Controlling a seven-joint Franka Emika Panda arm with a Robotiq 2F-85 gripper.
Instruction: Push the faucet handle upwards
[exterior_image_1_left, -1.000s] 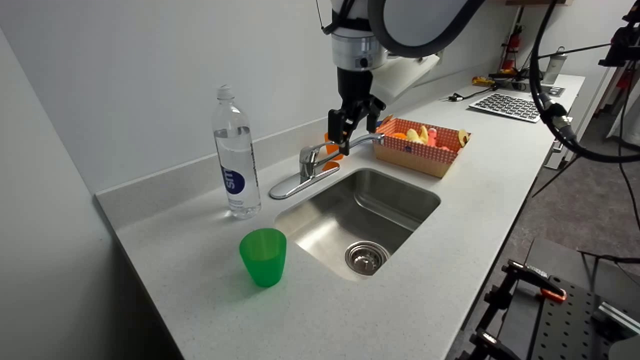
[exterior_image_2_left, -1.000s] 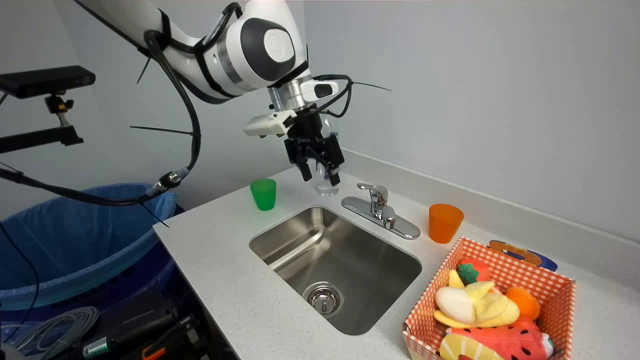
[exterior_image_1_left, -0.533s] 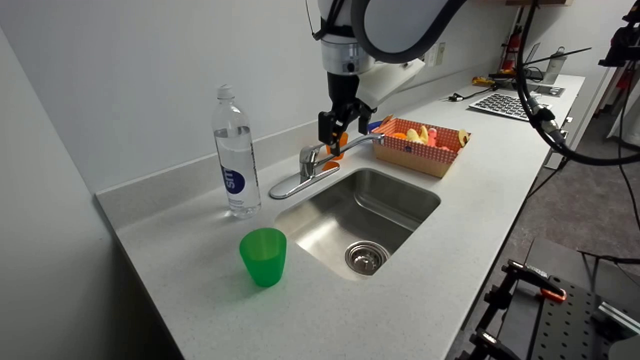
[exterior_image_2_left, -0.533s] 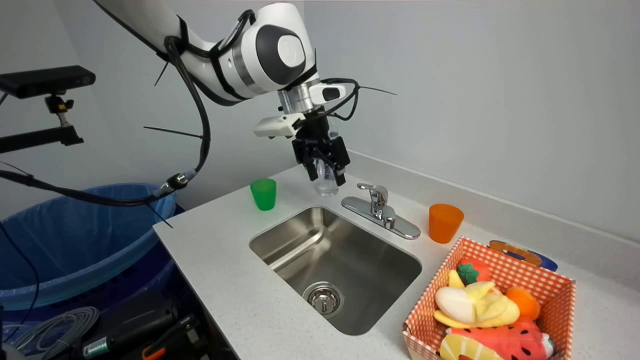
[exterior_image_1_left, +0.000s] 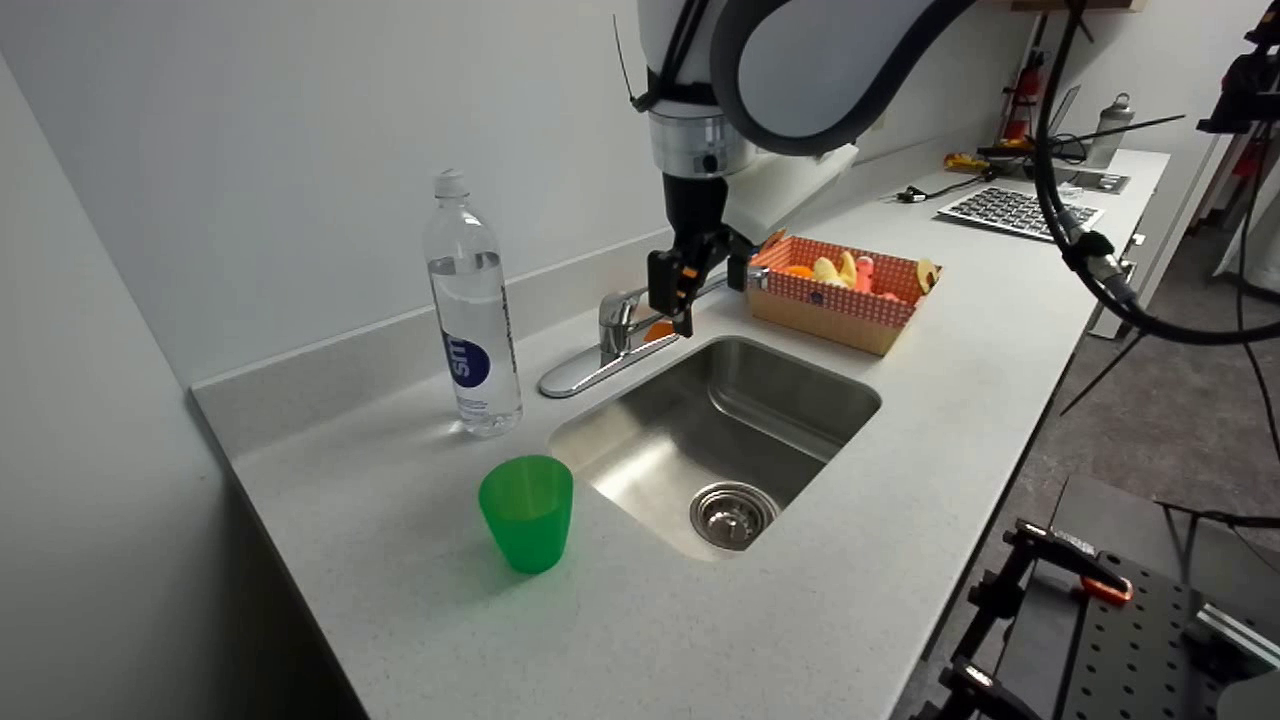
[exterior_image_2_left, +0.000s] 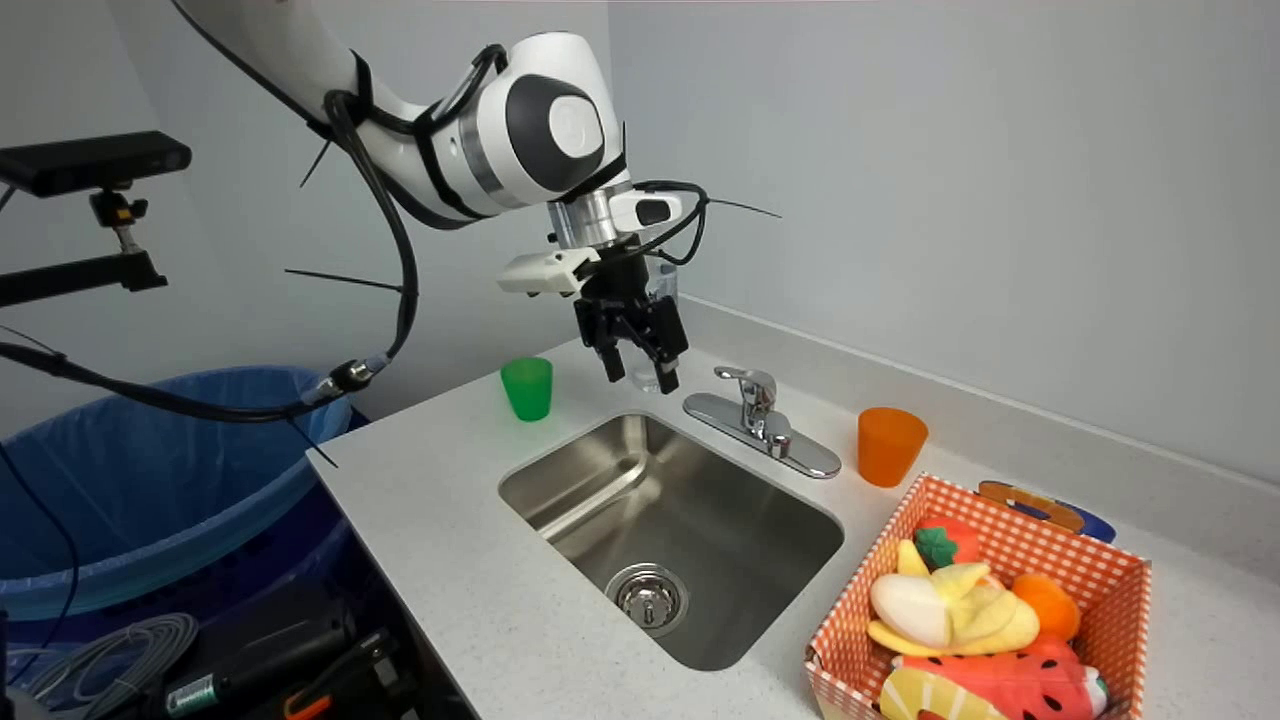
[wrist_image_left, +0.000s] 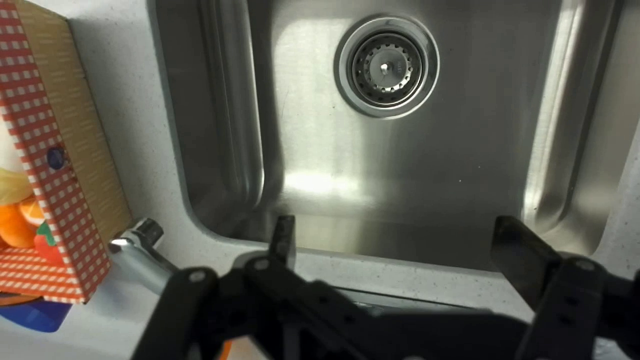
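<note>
While the black two-fingered gripper (exterior_image_2_left: 640, 376) hangs above the back edge of the rectangular stainless-steel sink (exterior_image_2_left: 745, 560), its fingers stand well apart, bare steel showing between them in the wrist view. Short, shiny chrome faucet handle (exterior_image_2_left: 735, 374): atop the small silver faucet body (exterior_image_2_left: 752, 412), between the sink's back edge and the pale, low backsplash (exterior_image_2_left: 1000, 440). In an exterior view the handle juts out roughly level, tip toward the gripper, a gap between it and the nearer finger. Long, low chrome spout (wrist_image_left: 142, 262) points along the back edge of the white speckled countertop (exterior_image_2_left: 440, 530), toward the red-and-white checked box (exterior_image_2_left: 1115, 620) of soft toy fruit (exterior_image_2_left: 955, 610); in an exterior view the gripper hides parts of it. Clear plastic water bottle (exterior_image_1_left: 470, 340), upright, between faucet body and the countertop's back corner at the short end. Translucent green cup (exterior_image_1_left: 528, 515), upright, between the short-end edge and a sink corner. Translucent orange cup (exterior_image_2_left: 890, 447), upright by the back edge, between faucet body and box. Round metal drain (wrist_image_left: 387, 69): in the sink floor, nearer the front edge.
</note>
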